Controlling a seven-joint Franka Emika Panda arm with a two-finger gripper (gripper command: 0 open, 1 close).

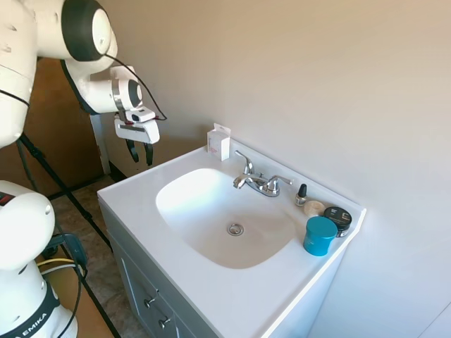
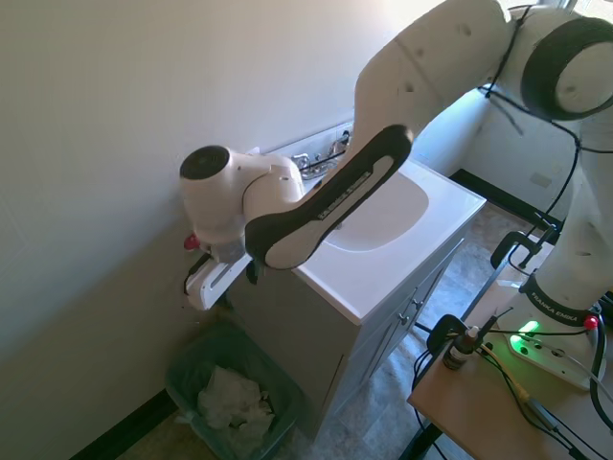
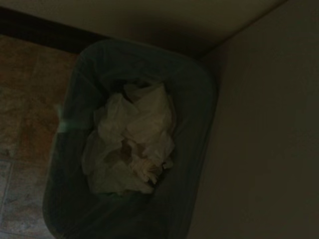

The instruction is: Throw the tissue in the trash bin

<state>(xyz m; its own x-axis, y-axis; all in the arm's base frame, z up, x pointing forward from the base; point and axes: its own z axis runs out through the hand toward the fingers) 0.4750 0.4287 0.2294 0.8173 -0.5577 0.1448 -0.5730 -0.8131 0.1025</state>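
Note:
The tissue (image 2: 235, 401) is a crumpled white sheet lying inside the trash bin (image 2: 190, 356), a dark green bin on the floor between the wall and the vanity's side. The wrist view looks straight down into the trash bin (image 3: 199, 84), and the tissue (image 3: 134, 139) fills its middle. My gripper (image 1: 141, 162) hangs off the vanity's left end above the bin, open, with nothing between its dark fingers (image 1: 132, 151). In the second exterior view the gripper (image 2: 218, 287) sits well above the bin's rim, its fingers mostly hidden by the arm.
The white vanity (image 1: 134, 193) with its sink stands right beside the bin. A small white box with pink print (image 1: 218, 142), a faucet (image 1: 259, 183), a blue cup (image 1: 320, 235) and small jars (image 1: 338, 219) sit at the back. The wall is close behind the gripper.

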